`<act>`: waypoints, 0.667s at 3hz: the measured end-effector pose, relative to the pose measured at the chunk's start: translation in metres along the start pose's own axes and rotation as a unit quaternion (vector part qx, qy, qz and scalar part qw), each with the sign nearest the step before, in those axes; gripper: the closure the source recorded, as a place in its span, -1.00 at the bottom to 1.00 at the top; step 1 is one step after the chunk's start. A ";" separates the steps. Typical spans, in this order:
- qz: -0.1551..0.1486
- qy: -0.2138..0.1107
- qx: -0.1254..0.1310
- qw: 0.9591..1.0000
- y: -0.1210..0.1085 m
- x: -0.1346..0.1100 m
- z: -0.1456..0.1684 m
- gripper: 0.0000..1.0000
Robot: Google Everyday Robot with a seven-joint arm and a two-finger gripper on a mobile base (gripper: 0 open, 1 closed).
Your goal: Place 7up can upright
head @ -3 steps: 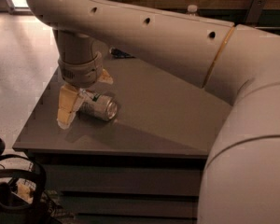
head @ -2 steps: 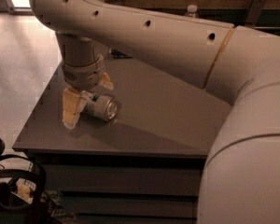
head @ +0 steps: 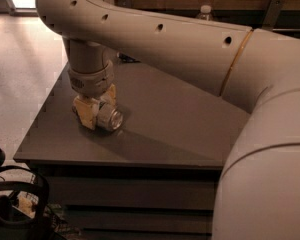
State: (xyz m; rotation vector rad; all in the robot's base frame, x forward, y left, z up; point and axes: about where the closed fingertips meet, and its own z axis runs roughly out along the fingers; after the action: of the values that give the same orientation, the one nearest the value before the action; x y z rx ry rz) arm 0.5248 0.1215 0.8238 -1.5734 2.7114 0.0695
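Observation:
The 7up can (head: 110, 118) lies on its side on the dark grey table (head: 170, 129), near the left front, with its silver end facing the camera. My gripper (head: 99, 104) reaches straight down from the big cream arm and straddles the can. One yellowish finger (head: 86, 113) stands left of the can and touches it; the other sits behind it. The fingers are still closing on the can, which rests on the table.
A clear water bottle's cap (head: 205, 10) shows behind the arm at the back. A dark object (head: 127, 59) lies at the table's far edge, mostly hidden by the arm. Black cabling and gear (head: 15, 204) sit at the lower left, below the table's front edge.
The gripper has come down over the can and its fingers have drawn in from wide apart to either side of it. The can has stayed in place on its side.

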 end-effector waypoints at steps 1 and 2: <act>0.000 -0.003 0.000 1.000 0.000 -0.002 0.001 0.64; -0.005 -0.016 0.003 1.000 0.001 -0.004 -0.003 1.00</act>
State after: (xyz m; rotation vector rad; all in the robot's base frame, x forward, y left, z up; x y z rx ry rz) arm 0.5262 0.1251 0.8273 -1.5719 2.6768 0.0848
